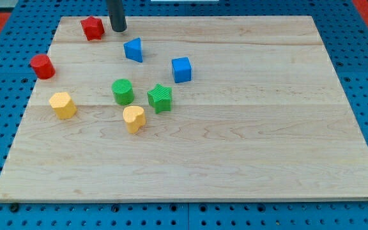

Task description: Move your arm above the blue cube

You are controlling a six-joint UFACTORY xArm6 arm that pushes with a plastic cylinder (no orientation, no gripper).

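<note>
The blue cube [181, 69] sits on the wooden board [248, 140], a little above the board's middle. My tip [119, 29] is near the view's top, up and to the left of the cube, well apart from it. It stands just right of a red star block [92, 28] and above a blue triangular block [133, 49], touching neither.
A red cylinder [43, 66] is at the left edge. A yellow hexagonal block [63, 105], a green cylinder [122, 91], a green star block [160, 98] and a yellow heart block [133, 119] lie below and left of the cube. Blue pegboard [363, 57] surrounds the board.
</note>
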